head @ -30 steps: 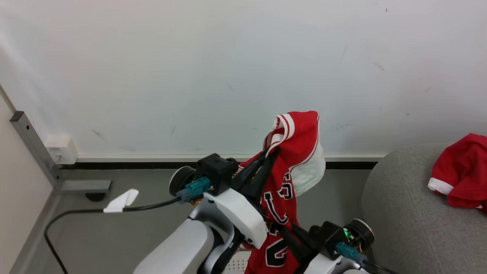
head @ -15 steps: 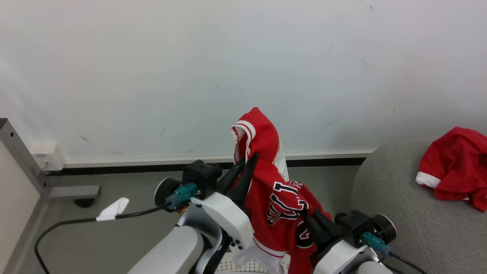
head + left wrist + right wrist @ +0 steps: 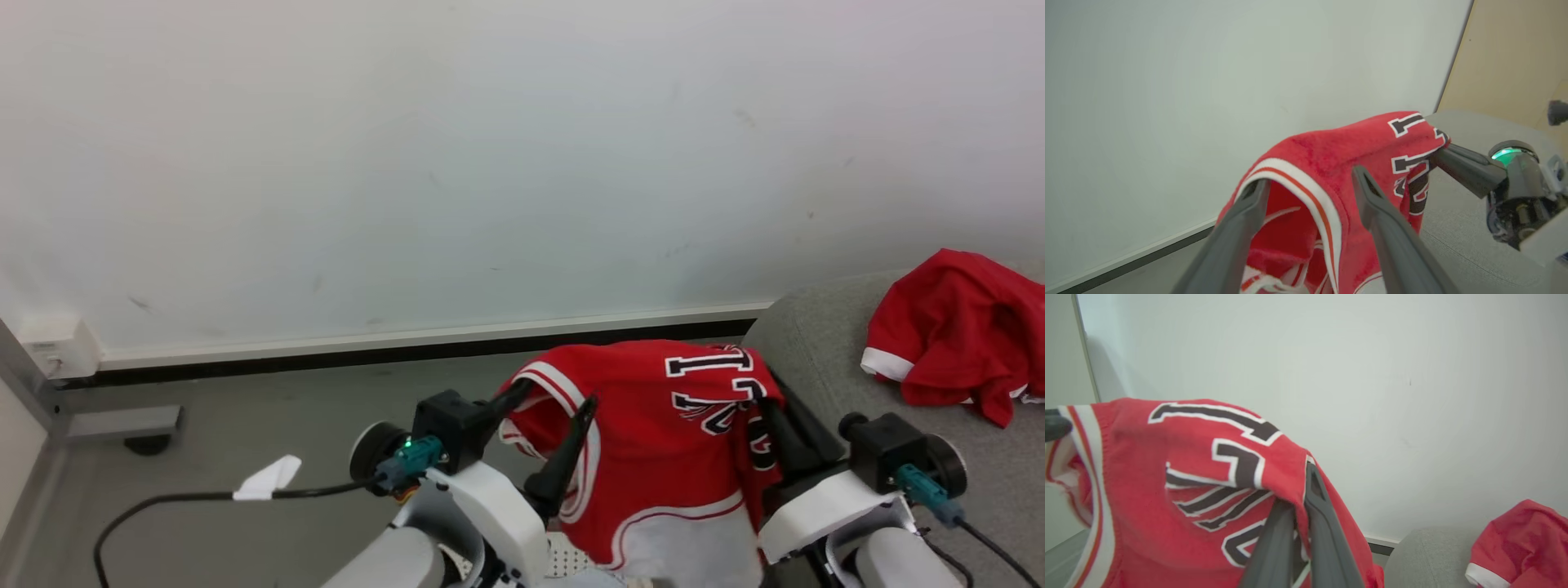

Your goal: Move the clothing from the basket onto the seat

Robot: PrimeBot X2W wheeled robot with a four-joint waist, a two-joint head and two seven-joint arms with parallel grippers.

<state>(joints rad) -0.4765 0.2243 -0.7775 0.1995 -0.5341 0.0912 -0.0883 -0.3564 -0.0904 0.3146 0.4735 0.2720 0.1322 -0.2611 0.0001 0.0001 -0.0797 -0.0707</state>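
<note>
Your left gripper (image 3: 555,396) stands wide open, its two dark fingers spread apart. The white-and-red striped trim of the jersey (image 3: 653,441) runs across the gap between them in the left wrist view. The cloth meets the finger nearer the wall, but you cannot tell whether it hangs on it. Your right gripper (image 3: 775,416) is pinched tight on the other end of this jersey, and in the right wrist view its fingers (image 3: 1314,506) bite into a fold just beside the dark-outlined numbers. The jersey is stretched between your two arms in the air, above the grey floor (image 3: 269,408) and close to the rounded edge of the sofa (image 3: 816,343), its white lower panel hanging down. A sliver of the perforated basket (image 3: 563,555) shows below, between your left arm and the cloth. A second jersey (image 3: 947,335) lies crumpled on the sofa, well apart from the one you hold.
</note>
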